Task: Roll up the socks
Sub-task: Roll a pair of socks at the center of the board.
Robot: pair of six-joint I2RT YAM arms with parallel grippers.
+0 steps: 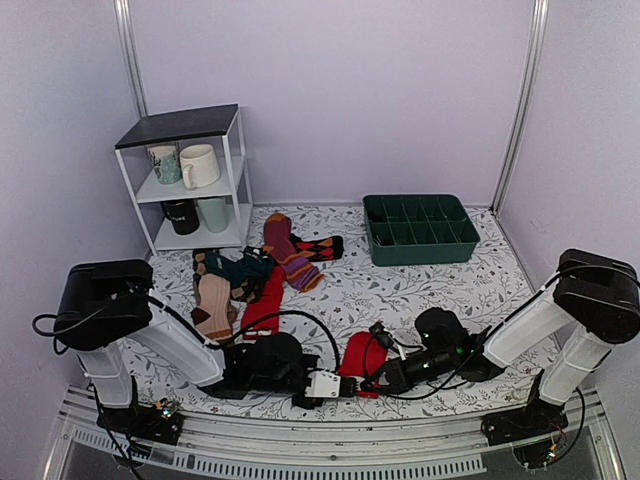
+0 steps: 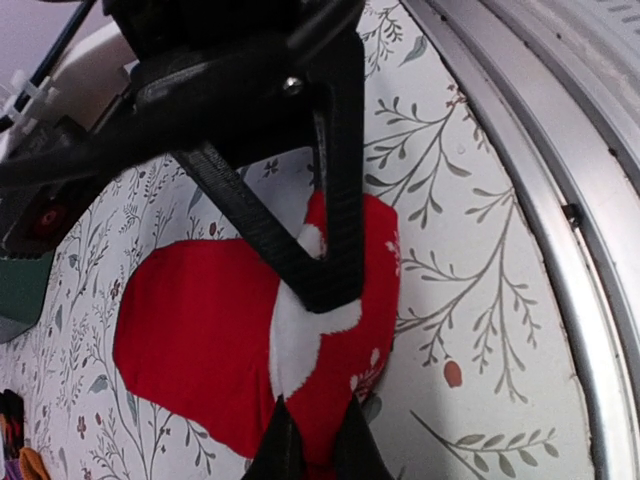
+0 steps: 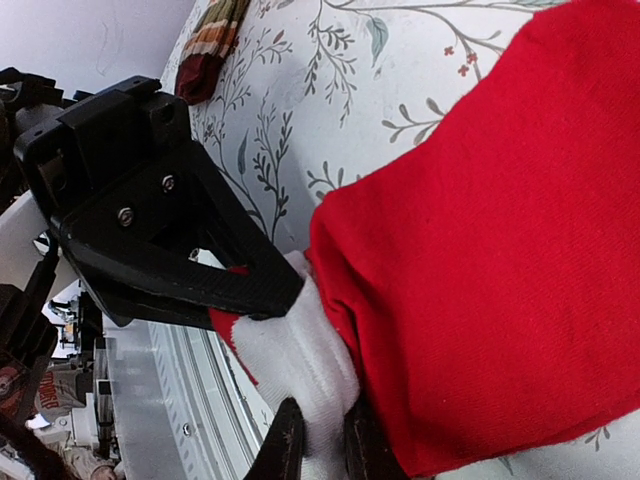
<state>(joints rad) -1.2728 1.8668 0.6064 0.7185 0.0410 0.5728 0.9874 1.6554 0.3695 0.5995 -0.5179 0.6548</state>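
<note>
- Near the table's (image 1: 470,290) front edge, the folded red sock (image 1: 358,358) lies between both grippers; the left gripper (image 1: 346,386) and right gripper (image 1: 370,385) each pinch its white cuff (image 3: 300,360).
- At 10 o'clock sits a sock pile (image 1: 240,275), at 1 o'clock a green divided tray (image 1: 420,253), both well apart.
- Only the wrist views show the pinched cuff; overhead, the grippers hide it.

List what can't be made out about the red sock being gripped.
- One sock or two in the red bundle: top view too small, wrist views too close.
- Left gripper fingers behind the tips: cut off by the left wrist view's bottom edge.
- Right gripper fingers behind the tips: cut off likewise, right wrist view.
</note>
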